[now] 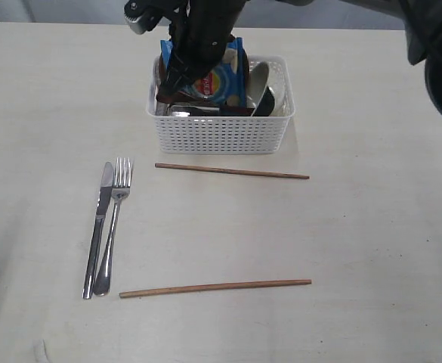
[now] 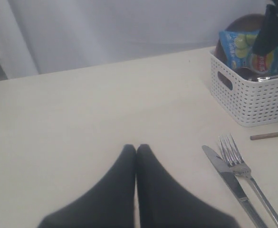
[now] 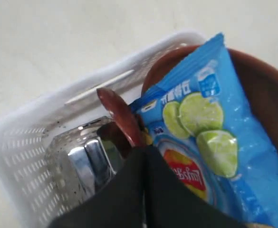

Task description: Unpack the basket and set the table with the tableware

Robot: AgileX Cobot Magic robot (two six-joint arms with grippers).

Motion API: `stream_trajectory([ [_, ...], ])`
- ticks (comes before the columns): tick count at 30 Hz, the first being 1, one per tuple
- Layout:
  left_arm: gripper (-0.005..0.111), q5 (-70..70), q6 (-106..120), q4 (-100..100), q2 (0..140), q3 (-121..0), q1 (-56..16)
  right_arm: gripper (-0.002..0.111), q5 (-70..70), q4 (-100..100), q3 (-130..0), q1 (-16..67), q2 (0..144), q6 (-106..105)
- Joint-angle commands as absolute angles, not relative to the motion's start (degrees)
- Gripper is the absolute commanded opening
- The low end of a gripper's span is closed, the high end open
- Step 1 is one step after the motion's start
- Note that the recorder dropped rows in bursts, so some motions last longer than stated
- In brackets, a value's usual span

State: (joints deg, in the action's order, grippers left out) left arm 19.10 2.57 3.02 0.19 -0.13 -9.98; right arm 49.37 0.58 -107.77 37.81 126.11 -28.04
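Tabletop (image 1: pixel 372 242): pale cream, carrying everything in the exterior view.
Basket (image 1: pixel 221 136): white lattice, at 12 o'clock on the tabletop, part-filled.
Chip bag (image 3: pixel 200 123): blue with lime pictures, standing upright in the basket, leaning against the plate.
Plate (image 3: pixel 267 90): reddish-brown, on edge in the basket behind the chip bag.
Cup (image 3: pixel 84 159): shiny steel, low in the basket beside the spoon.
Spoon (image 3: pixel 122 116): dark red, slanting up from between the cup and the chip bag.
Bowl (image 1: pixel 262 82): pale, tilted at the basket's 3 o'clock end.
Knife (image 1: pixel 98 231): flat on the tabletop at 8 o'clock from the basket, blade toward 12.
Fork (image 1: pixel 113 227): just beside the knife at its 3 o'clock, tines toward 12.
First chopstick (image 1: pixel 232 172): lying crosswise at 6 o'clock from the basket, near its front wall.
Second chopstick (image 1: pixel 214 287): crosswise too, farther out at 6 o'clock, well apart from the first.
Right fingers (image 3: pixel 136 171): inside the basket, pressed together, tips at the spoon's narrow end by the bag's edge; whether anything is pinched cannot be told.
Left fingers (image 2: pixel 127 161): closed tip to tip, empty, above bare tabletop, with the knife and fork near.
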Motion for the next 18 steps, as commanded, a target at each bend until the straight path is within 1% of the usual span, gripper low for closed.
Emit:
stream_trajectory([
  [1, 0.000, 18.8, 2.5, 2.9, 0.0, 0.0, -9.8, 0.000, 52.2, 1.8, -107.5, 37.6, 124.2, -29.2],
  [4, 0.000, 18.8, 2.5, 2.9, 0.0, 0.0, -9.8, 0.001, 55.7, 3.0, -107.5, 37.3, 124.2, -29.3],
  [6, 0.000, 18.8, 2.5, 2.9, 0.0, 0.0, -9.8, 0.012, 57.0, 3.5, -107.5, 37.0, 124.2, -29.5],
  [9, 0.000, 18.8, 2.5, 2.9, 0.0, 0.0, -9.8, 0.040, 57.8, 6.4, -107.5, 36.8, 124.3, -32.0],
  [11, 0.000, 18.8, 2.5, 2.9, 0.0, 0.0, -9.8, 0.053, 57.2, 7.0, -107.5, 36.8, 124.8, -31.9],
  [12, 0.000, 18.8, 2.5, 2.9, 0.0, 0.0, -9.8, 0.054, 56.6, 7.0, -107.5, 36.8, 124.9, -31.8],
  [15, 0.000, 18.8, 2.5, 2.9, 0.0, 0.0, -9.8, 0.050, 54.8, 7.0, -107.5, 36.8, 126.4, -31.0],
  [18, 0.000, 18.8, 2.5, 2.9, 0.0, 0.0, -9.8, 0.050, 53.6, 8.1, -107.5, 36.8, 127.6, -30.9],
])
